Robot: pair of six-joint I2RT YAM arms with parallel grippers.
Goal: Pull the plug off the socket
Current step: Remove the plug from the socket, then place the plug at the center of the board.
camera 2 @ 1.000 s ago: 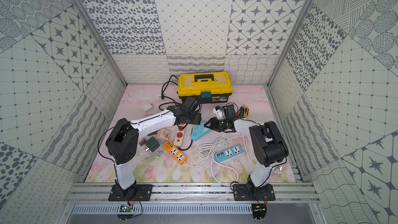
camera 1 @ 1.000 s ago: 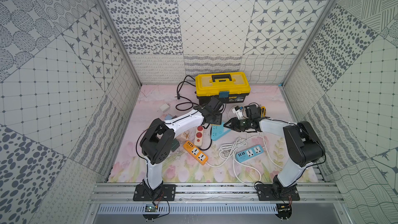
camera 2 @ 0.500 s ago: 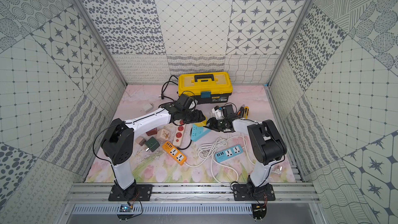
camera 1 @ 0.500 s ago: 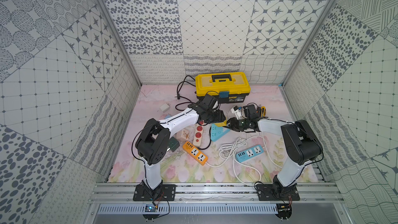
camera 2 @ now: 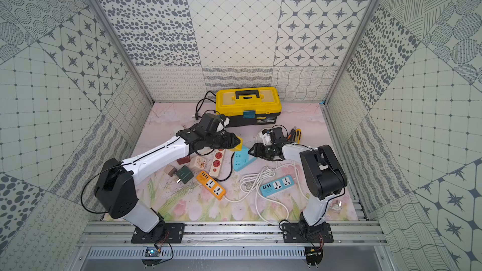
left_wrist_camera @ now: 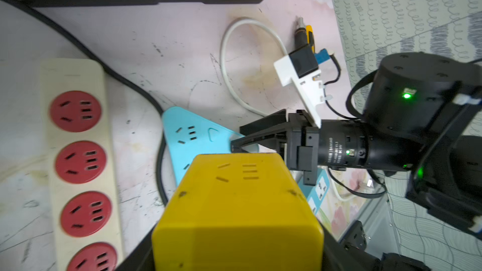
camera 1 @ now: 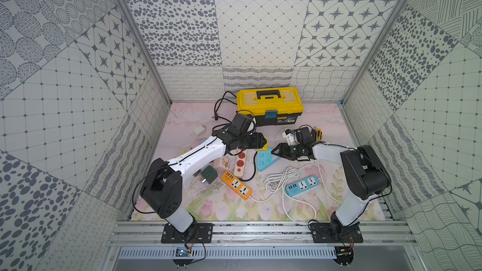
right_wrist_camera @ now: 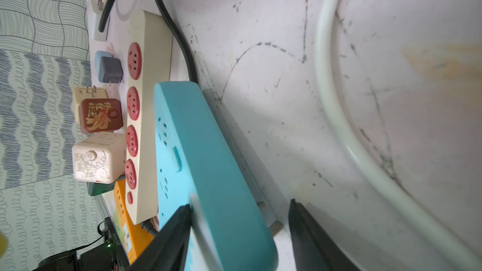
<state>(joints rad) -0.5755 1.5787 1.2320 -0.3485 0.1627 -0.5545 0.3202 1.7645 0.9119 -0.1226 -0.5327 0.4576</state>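
Left pincer [camera 1: 263, 143] grips the yellow plastic cube plug [left_wrist_camera: 237, 204]; right pincer [right_wrist_camera: 239, 203] gapes around the light-blue triangular socket [right_wrist_camera: 208, 152] at its corner.

Toolbox [camera 1: 270, 105] at back ctr; triangular strip [camera 1: 264, 160] in front; 4-socket strip [camera 1: 240, 162] just left of it.
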